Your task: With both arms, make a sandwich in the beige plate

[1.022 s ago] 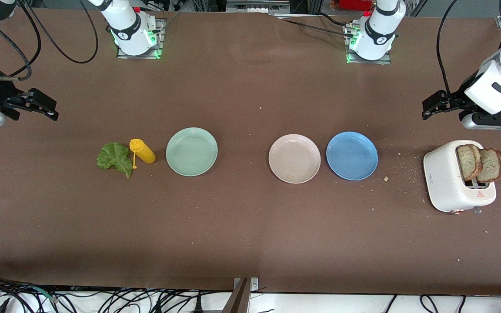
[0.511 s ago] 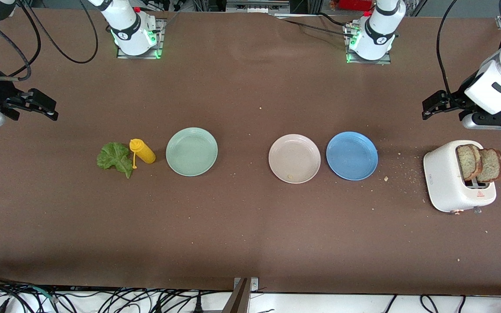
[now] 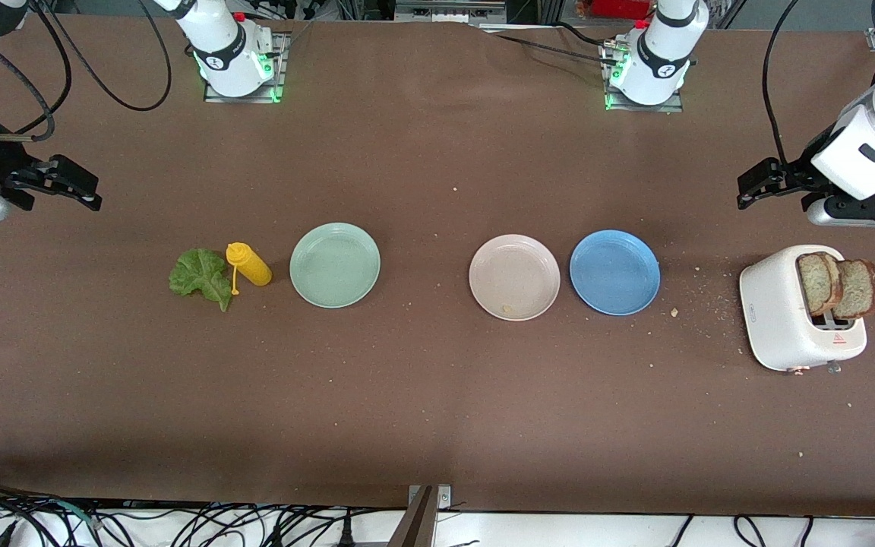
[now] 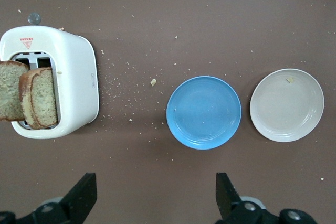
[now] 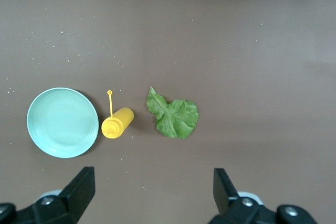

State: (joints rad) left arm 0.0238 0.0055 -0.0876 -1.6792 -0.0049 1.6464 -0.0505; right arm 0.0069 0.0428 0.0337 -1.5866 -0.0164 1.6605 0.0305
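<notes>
Scanning front view first. Found beige plate point(image 3: 514, 266) flat on brown table point(image 3: 437, 410), about mid-length, bare but for one crumb near its rim. Logged blue plate point(image 3: 614, 272) at 3 o'clock of it, just beside, rims apart. Logged mint-green plate point(image 3: 335, 265) at 9 o'clock, well apart. Noted yellow squeeze bottle point(image 3: 249, 264) lying on its side at 9 o'clock of the mint-green plate, just clear of lettuce leaf point(image 3: 200, 277). Spotted white toaster point(image 3: 775, 311) at 3 o'clock of the blue plate, with two bread slices point(image 3: 817, 282) standing in its slots, crumbs scattered between. Marked left gripper point(image 3: 747, 190) up over bare table at 11 o'clock of the toaster, fingers spread, holding nothing. Marked right gripper point(image 3: 92, 190) over bare table at 10 o'clock of the lettuce, fingers likewise spread, holding nothing.

Turning to left wrist view. Confirmed left gripper point(image 4: 155, 182) with both fingers point(image 4: 86, 190) wide apart, looking down on toaster point(image 4: 79, 77), slices point(image 4: 39, 98), blue plate point(image 4: 203, 112) and beige plate point(image 4: 286, 114).

Turning to right wrist view. Confirmed right gripper point(image 5: 152, 177) splayed wide above lettuce point(image 5: 176, 116), bottle point(image 5: 118, 123) and mint-green plate point(image 5: 62, 123). Seen no contact with any of them.
</notes>
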